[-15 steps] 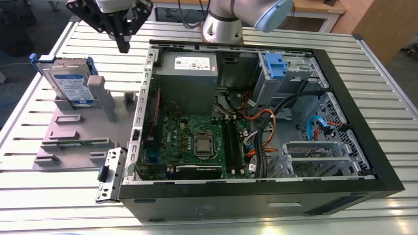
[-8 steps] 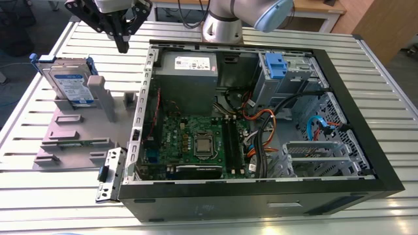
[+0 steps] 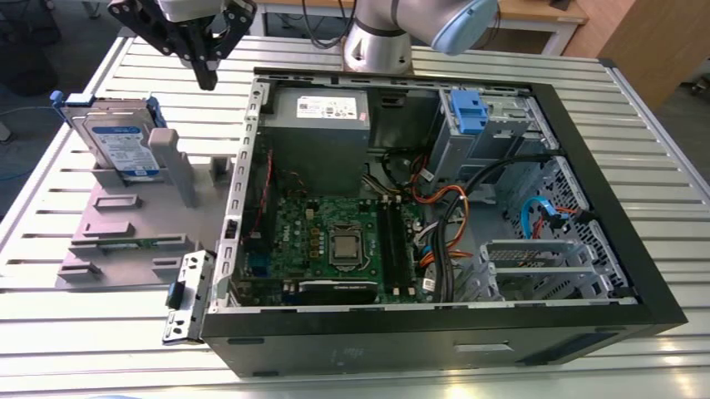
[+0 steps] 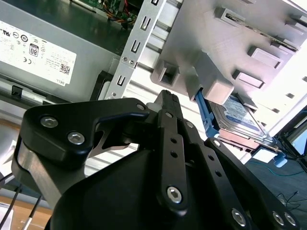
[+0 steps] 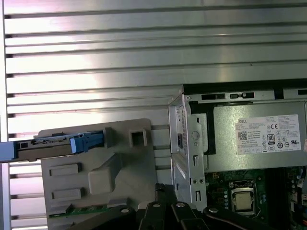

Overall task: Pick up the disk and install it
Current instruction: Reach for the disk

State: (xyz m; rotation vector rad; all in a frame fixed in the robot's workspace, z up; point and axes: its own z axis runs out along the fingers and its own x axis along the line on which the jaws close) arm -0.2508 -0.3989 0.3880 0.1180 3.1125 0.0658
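The disk (image 3: 116, 137) is a silver hard drive with a blue-and-white label and blue rails. It stands on edge in a grey holder (image 3: 133, 224) at the exterior view's left, beside the open computer case. My gripper (image 3: 208, 76) hangs above the table between the holder's far end and the case wall. Its black fingers are shut together with nothing between them, a short way from the disk. In the second wrist view the fingertips (image 4: 168, 98) point toward the holder, with the disk (image 4: 237, 115) beyond. The first wrist view has the disk (image 5: 62, 143) edge-on.
The open black case (image 3: 621, 199) holds a grey power-supply box (image 3: 319, 108), a green motherboard (image 3: 344, 241), orange and blue cables, and a drive bay with a blue latch (image 3: 466, 112). A loose metal bracket (image 3: 186, 295) lies by the case's near corner. The slatted metal table (image 3: 89, 349) stretches around.
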